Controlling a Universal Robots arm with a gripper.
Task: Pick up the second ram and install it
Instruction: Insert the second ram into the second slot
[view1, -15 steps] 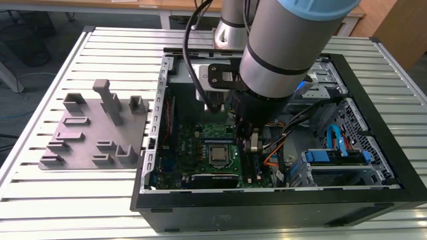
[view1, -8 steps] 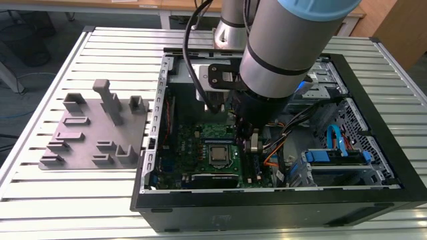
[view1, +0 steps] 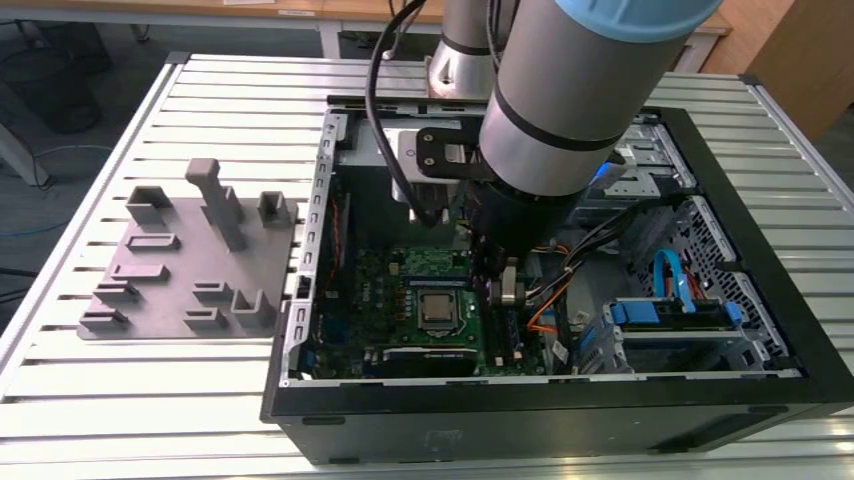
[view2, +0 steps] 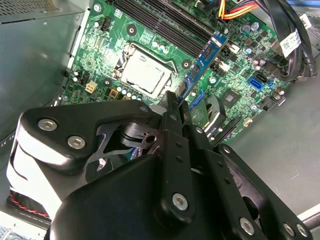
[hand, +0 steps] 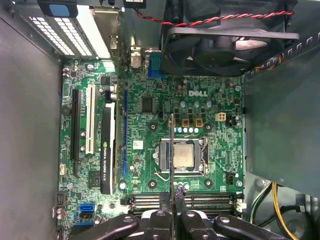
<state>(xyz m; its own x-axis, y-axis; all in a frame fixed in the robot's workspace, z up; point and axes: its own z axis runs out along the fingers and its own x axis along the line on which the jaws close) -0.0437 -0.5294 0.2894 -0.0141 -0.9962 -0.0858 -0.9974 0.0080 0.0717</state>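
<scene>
While the arm reaches down into the open computer case, the gripper hangs low over the motherboard. Here's the key detail: its black fingers are pinched together on the second ram, clamping it by one end. In the second wrist view it runs straight out past the fingertips, a thin blue-green strip held over the green circuitry, with its far end reaching toward the long dark memory slots. The silver processor sits on the board just off to one side of the fingers. Over in the first wrist view the second ram shows edge-on, a hairline running out from between the two fingers and crossing in front of the processor. There the memory slots lie right by the fingertips, running crosswise to that line. Whether its edge touches a slot or floats just clear of the board, I cannot tell. Far beyond the fingers, past the other end of the board, a black fan with red and black wires looms at the case wall. Outside the case, well away from the fingers on the exterior view's left, the grey holder block stands on the slatted table.
</scene>
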